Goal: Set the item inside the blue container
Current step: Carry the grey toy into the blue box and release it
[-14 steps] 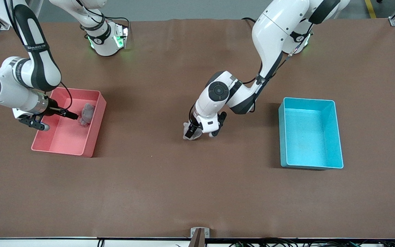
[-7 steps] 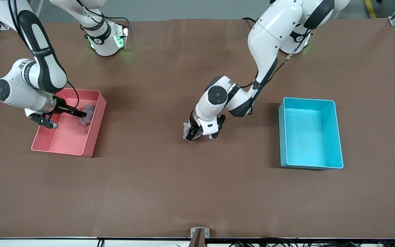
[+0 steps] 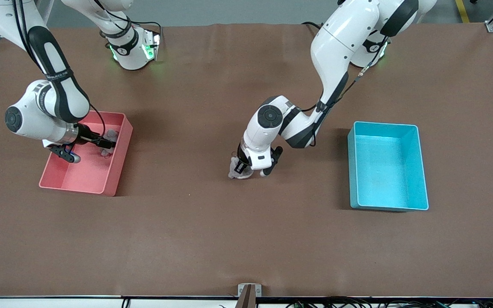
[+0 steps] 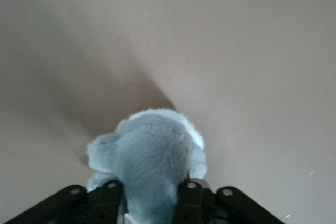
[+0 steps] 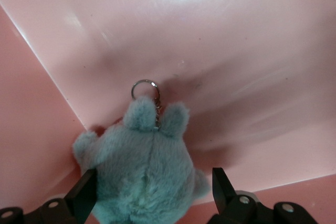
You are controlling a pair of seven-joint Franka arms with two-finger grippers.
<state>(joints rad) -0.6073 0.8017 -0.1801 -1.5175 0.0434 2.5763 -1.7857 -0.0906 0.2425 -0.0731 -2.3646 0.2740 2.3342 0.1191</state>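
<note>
A grey plush toy (image 3: 232, 173) lies on the brown table near its middle, and my left gripper (image 3: 238, 168) is down on it. In the left wrist view the black fingers (image 4: 107, 192) press into both sides of this plush toy (image 4: 149, 148), so my left gripper (image 4: 148, 186) is shut on it. The light-blue container (image 3: 383, 171) stands empty toward the left arm's end of the table. My right gripper (image 3: 106, 144) reaches into the pink bin (image 3: 79, 177). It is open (image 5: 153, 182) around a second grey plush (image 5: 142, 166) with a key ring (image 5: 145, 88).
The pink bin sits toward the right arm's end of the table, and its second plush (image 3: 111, 134) lies against a wall. Bare brown table (image 3: 246, 239) stretches between the two bins and toward the front camera.
My right arm has moved along the pink bin until its open fingers flank the plush there. My left gripper has settled lower on the middle plush.
</note>
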